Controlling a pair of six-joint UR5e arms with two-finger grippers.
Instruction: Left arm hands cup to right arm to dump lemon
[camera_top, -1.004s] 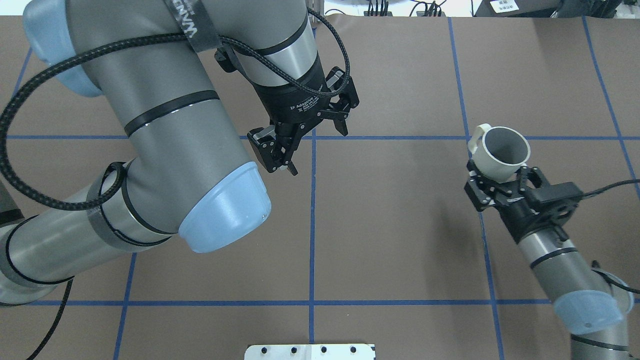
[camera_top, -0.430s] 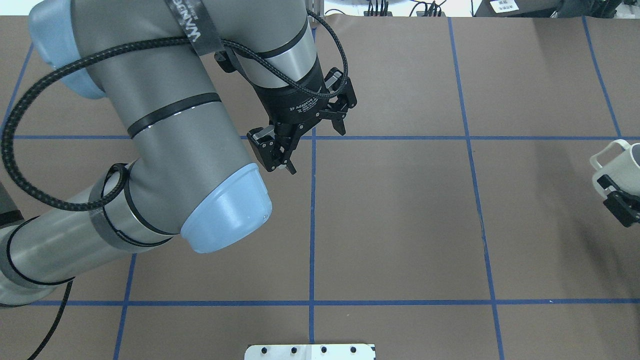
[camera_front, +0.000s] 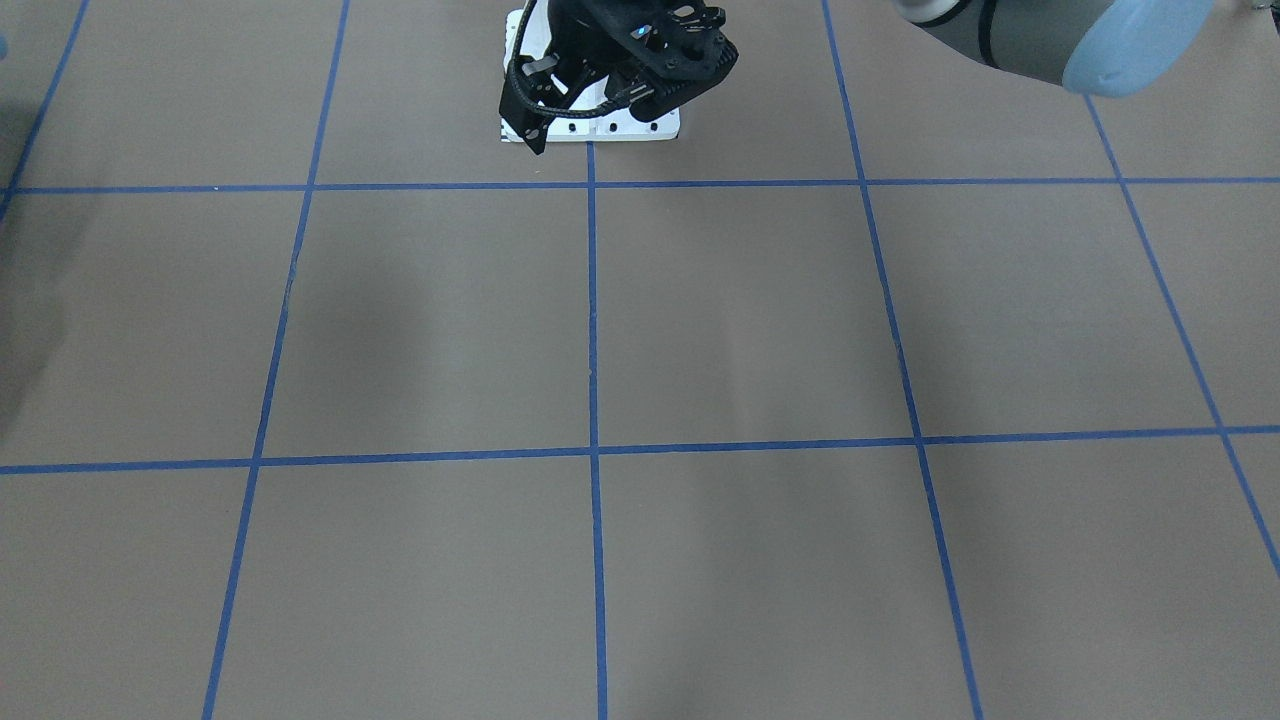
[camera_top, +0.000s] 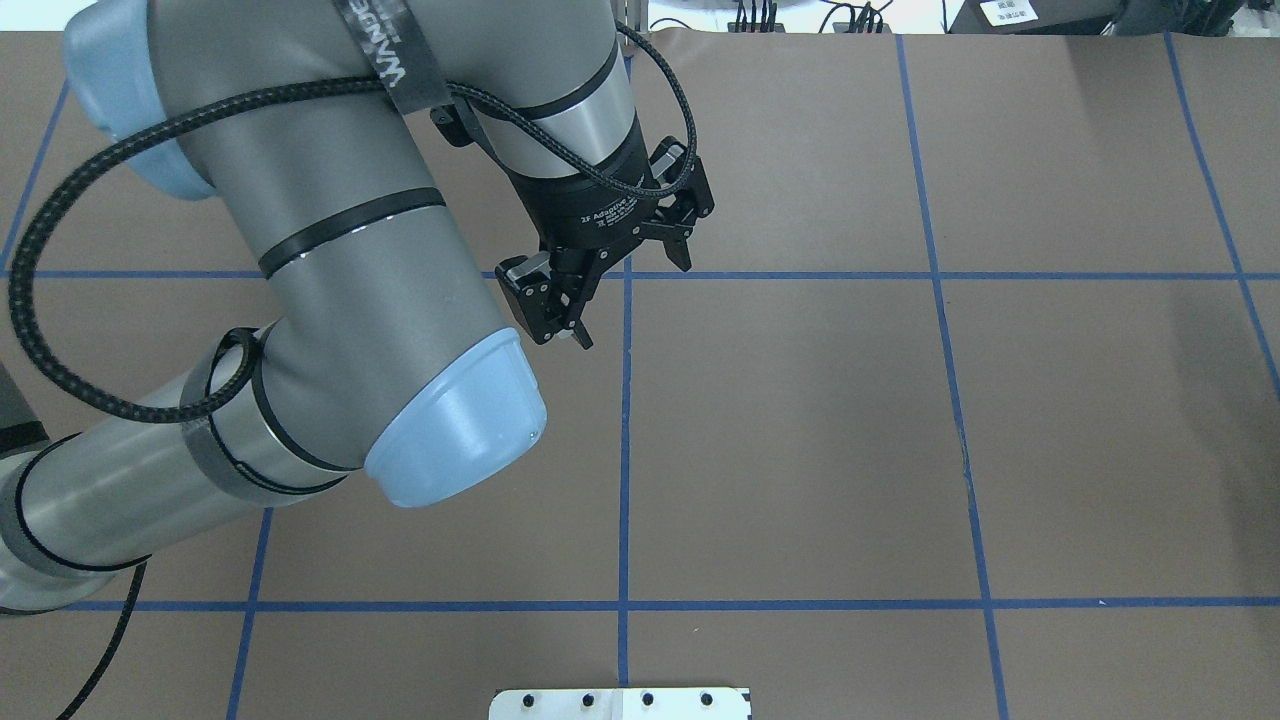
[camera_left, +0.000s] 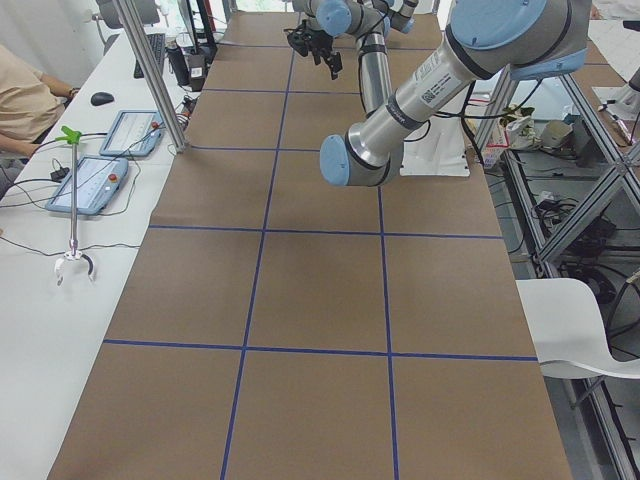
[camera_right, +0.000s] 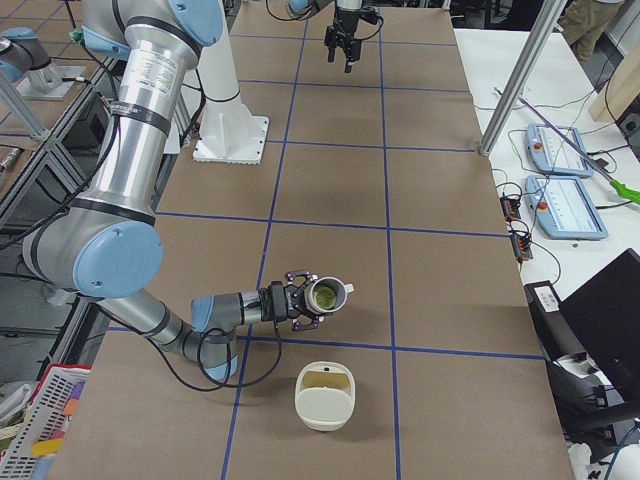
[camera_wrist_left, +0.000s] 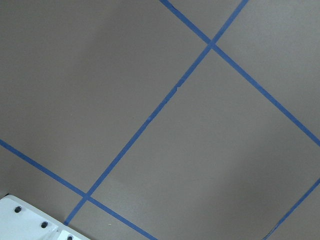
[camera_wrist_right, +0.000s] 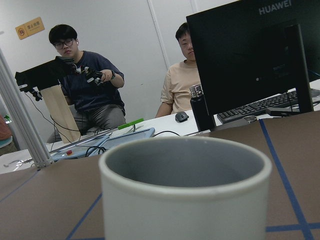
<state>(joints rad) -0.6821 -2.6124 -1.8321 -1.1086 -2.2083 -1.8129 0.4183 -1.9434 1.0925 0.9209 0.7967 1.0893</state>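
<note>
The cup (camera_right: 322, 295) is a cream-white mug, held off the table at the tip of my right gripper (camera_right: 300, 298), low over the table's near end in the exterior right view. The yellowish-green lemon (camera_right: 323, 293) lies inside it. In the right wrist view the cup (camera_wrist_right: 185, 190) fills the lower frame with its grey inside showing; the fingers and the lemon are hidden there. My left gripper (camera_top: 630, 298) is open and empty above the table's middle line, and also shows in the front-facing view (camera_front: 600, 90). The overhead view shows neither the right arm nor the cup.
A cream rounded container (camera_right: 325, 397) stands on the table just in front of the cup. The white base plate (camera_top: 620, 703) sits at the robot's edge. Two operators (camera_wrist_right: 90, 85) and a monitor (camera_wrist_right: 250, 55) are beyond the table's end.
My right arm has carried the cup off to the right, out of the overhead view. My left arm has barely moved and its gripper stays open.
</note>
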